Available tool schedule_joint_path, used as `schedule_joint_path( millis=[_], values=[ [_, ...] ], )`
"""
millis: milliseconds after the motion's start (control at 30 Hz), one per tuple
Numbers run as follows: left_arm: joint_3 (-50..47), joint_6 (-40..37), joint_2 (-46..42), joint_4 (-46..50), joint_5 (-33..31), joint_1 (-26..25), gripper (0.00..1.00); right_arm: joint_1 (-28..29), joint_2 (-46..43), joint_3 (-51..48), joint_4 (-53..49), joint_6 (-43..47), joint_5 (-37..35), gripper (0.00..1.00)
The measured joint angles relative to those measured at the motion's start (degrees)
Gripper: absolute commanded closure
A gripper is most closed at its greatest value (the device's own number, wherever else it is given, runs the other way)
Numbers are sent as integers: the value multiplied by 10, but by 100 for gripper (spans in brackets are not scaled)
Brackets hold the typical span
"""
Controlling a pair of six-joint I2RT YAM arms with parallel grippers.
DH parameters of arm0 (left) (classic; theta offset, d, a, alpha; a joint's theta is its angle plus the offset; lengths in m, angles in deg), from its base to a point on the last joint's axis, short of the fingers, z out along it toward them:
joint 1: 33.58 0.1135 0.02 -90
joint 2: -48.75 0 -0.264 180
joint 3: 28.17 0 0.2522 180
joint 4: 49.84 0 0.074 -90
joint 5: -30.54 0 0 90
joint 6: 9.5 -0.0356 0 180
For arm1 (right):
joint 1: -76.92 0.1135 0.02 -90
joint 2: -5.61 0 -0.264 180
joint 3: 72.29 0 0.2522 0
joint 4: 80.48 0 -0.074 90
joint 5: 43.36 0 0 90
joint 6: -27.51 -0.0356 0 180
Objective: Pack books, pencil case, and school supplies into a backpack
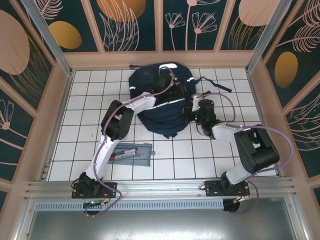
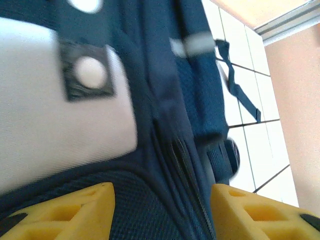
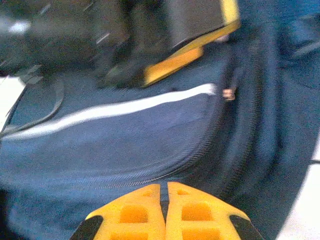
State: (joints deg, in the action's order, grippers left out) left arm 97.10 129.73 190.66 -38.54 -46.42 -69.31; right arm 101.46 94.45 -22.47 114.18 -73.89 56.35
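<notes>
**Camera setup: one overhead, two wrist cams**

The top camera sits high up behind the arm bases (image 1: 92,189) and looks down over the whole tiled table (image 1: 90,100). Both wrist cams are jammed right up against the backpack (image 1: 160,107), each looking out past its own yellow fingers (image 2: 65,210). All three views share that navy fabric.

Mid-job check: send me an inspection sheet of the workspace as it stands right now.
Surface: white tiled tabletop with dark grid lines.
Job's things: navy backpack lying at the far middle; grey pencil case with pens, on the tiles nearer the arms, apart from the backpack.
Clutter: nothing seen.
Grippers: left gripper open over the backpack's front; right gripper shut, close against the backpack fabric.
Cables: pale purple cables looped along both arms.
Surroundings: floral-panelled walls; metal rail at the near edge.
</notes>
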Motion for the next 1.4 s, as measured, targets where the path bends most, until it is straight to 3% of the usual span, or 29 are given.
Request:
schedule_joint_path(
  millis=[167,467,667,900,1133,1233,1267,1367,1400],
  values=[
    [-17,21,-1,-39,0,-4,44,66,11,12,-1,6,-46,100],
    [-38,-37,-44,-6,-29,-14,2,68,34,21,-8,-17,-32,100],
    [-156,-90,-197,103,-108,6,1,68,41,29,-10,-56,-16,100],
    [-341,-83,-399,115,-136,55,2,68,42,51,-35,-70,-11,100],
    [-494,-46,-445,117,-138,57,9,68,42,56,-45,-71,-8,100],
    [-526,-25,-441,112,-132,57,18,68,42,56,-45,-71,-8,100],
    [-531,-17,-436,102,-129,57,28,68,42,56,-45,-71,-9,100],
    [-539,8,-409,60,-112,58,73,68,42,56,-45,-71,-10,100],
    [-542,17,-399,45,-104,60,82,68,42,56,-45,-71,-14,100]
  ],
)
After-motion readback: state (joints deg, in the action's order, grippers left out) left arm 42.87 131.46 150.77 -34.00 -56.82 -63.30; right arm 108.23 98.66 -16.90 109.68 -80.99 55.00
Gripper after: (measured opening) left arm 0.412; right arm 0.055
